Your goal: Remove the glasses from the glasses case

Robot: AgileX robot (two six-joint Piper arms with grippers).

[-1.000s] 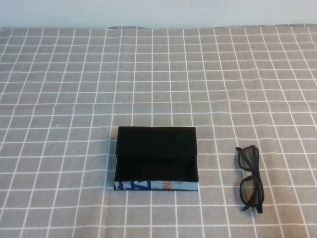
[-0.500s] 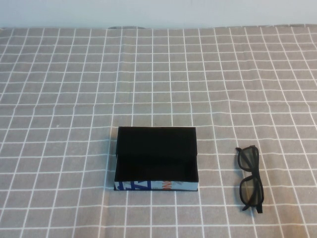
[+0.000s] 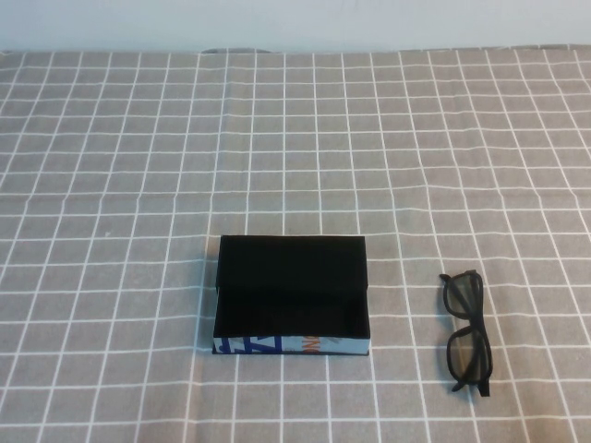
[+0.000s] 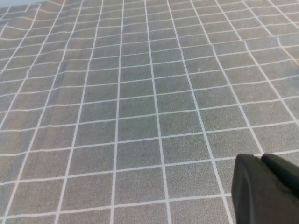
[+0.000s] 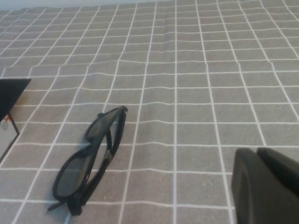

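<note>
The glasses case (image 3: 291, 293) stands open near the table's front middle, lid raised at the back, its black inside holding nothing I can make out. The printed front edge (image 3: 291, 346) faces me. The black glasses (image 3: 465, 327) lie folded shut on the cloth to the right of the case, apart from it. They also show in the right wrist view (image 5: 74, 172), with a corner of the case (image 5: 9, 93) beside them. My right gripper (image 5: 256, 150) is shut and empty, off to the side of the glasses. My left gripper (image 4: 259, 156) is shut and empty above bare cloth. Neither arm shows in the high view.
A grey tablecloth with a white grid (image 3: 295, 148) covers the whole table. A pale wall runs along the far edge (image 3: 295, 23).
</note>
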